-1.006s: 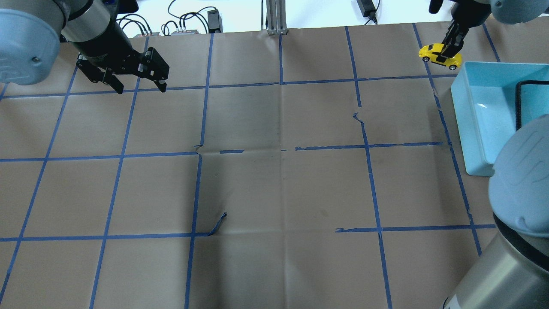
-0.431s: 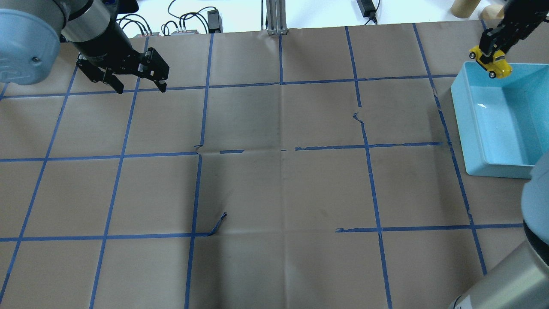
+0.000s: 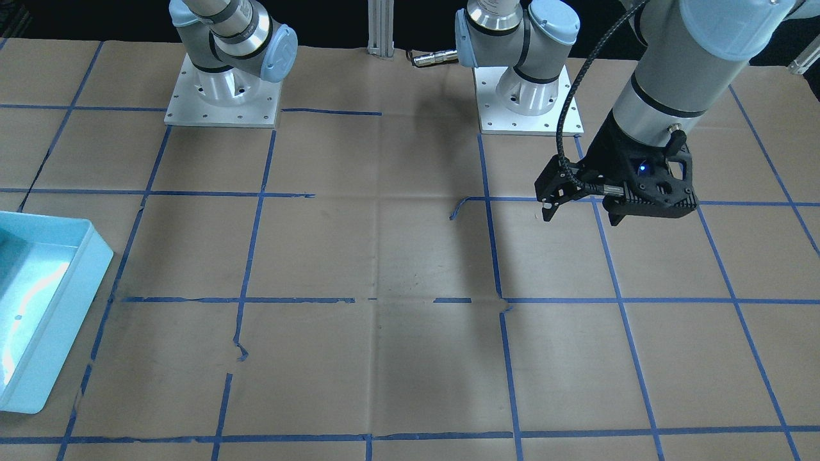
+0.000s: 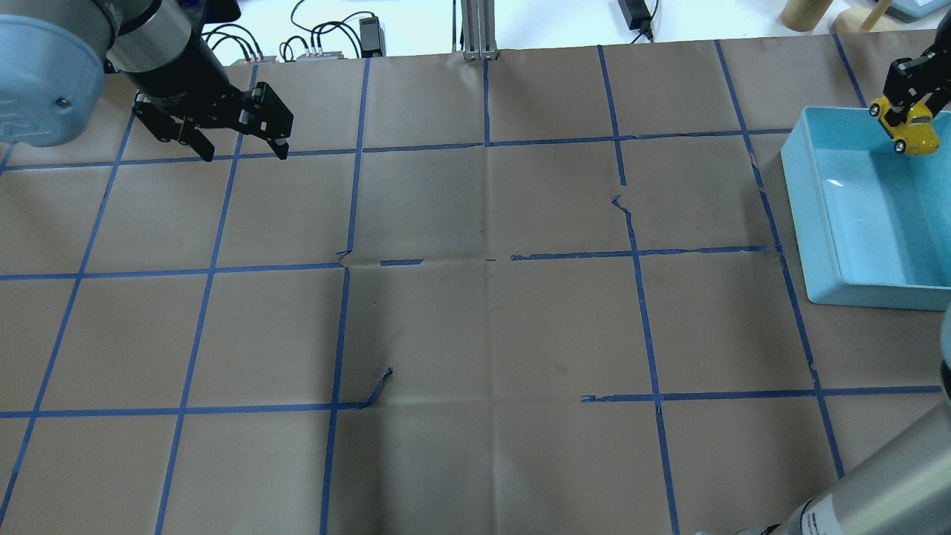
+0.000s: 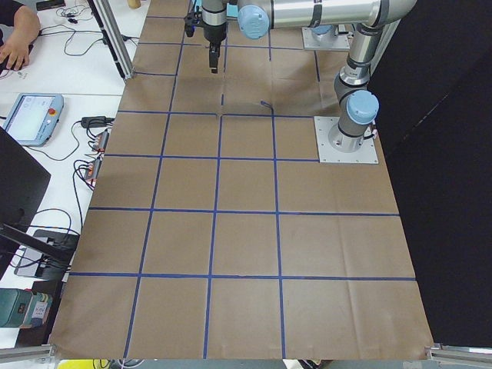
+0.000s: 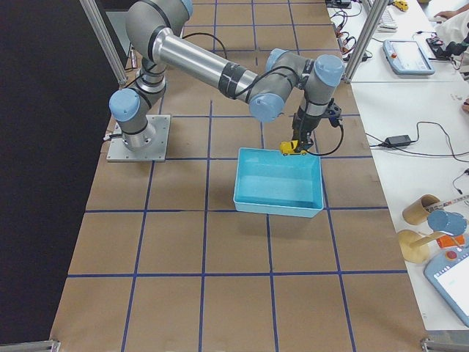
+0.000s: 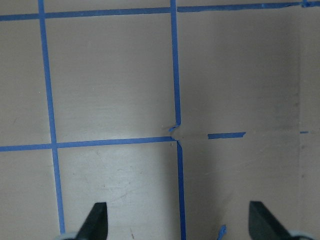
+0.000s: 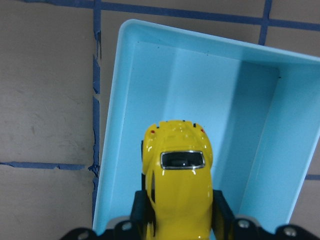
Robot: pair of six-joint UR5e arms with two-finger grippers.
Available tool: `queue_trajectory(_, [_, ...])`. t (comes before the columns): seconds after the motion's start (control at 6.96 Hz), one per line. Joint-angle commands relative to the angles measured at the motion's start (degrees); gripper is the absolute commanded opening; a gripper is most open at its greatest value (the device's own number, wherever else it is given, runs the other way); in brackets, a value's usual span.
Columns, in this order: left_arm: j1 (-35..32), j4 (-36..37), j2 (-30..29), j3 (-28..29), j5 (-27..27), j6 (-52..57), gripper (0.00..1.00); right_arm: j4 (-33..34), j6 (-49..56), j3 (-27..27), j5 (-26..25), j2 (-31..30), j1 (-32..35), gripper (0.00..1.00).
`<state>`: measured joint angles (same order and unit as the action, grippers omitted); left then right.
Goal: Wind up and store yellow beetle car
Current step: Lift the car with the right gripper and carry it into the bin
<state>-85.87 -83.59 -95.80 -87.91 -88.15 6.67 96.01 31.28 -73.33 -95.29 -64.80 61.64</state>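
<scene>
The yellow beetle car (image 4: 909, 129) is clamped between the fingers of my right gripper (image 4: 902, 119) and hangs in the air over the far end of the light blue bin (image 4: 801, 195). In the right wrist view the car (image 8: 177, 175) points forward over the bin's floor, close to its left wall (image 8: 112, 135), with the right gripper (image 8: 177, 212) shut on its sides. The exterior right view shows the car (image 6: 294, 148) just above the bin's rim (image 6: 278, 204). My left gripper (image 4: 245, 154) is open and empty, hovering over the far left of the table (image 3: 580, 218) (image 7: 180, 227).
Brown paper with a blue tape grid covers the table. A loose curl of tape (image 4: 379, 386) lifts near the middle. Cables and power adapters (image 4: 319, 41) and a metal post (image 4: 479, 30) line the far edge. The arm bases (image 3: 221, 96) (image 3: 528, 102) stand at the robot's side.
My right gripper has carried the car to the right, from over the table beside the bin to over the bin's far end. The left arm has not moved.
</scene>
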Motion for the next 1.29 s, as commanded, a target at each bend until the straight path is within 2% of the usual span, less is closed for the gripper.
queue_trajectory(0.0, [0.00, 0.00, 0.00, 0.01, 0.00, 0.01, 1.00, 3.89, -2.09, -7.30, 0.81, -3.47, -3.00, 0.09])
queue_trajectory(0.29, [0.00, 0.00, 0.00, 0.02, 0.00, -0.34, 1.00, 17.82, -1.67, -21.08, 3.53, -9.88, -4.94, 0.13])
queue_trajectory(0.43, [0.00, -0.09, 0.26, 0.02, -0.09, -0.78, 1.00, 19.81, -1.32, -24.98, 4.23, -10.43, -6.60, 0.15])
queue_trajectory(0.72, [0.00, -0.09, 0.71, 0.01, -0.26, -0.69, 1.00, 20.35, 1.49, -26.76, 5.29, -9.82, -8.02, 0.15])
queue_trajectory(1.01, [0.00, -0.09, 0.79, -0.07, -0.09, -0.69, 1.00, 28.75, 1.41, -30.45, 5.29, -7.12, -8.11, 0.16])
queue_trajectory(1.15, [0.00, -0.09, 0.53, 0.01, -0.09, -0.69, 1.00, 31.06, 1.50, -30.46, 5.21, -5.44, -8.20, 0.18])
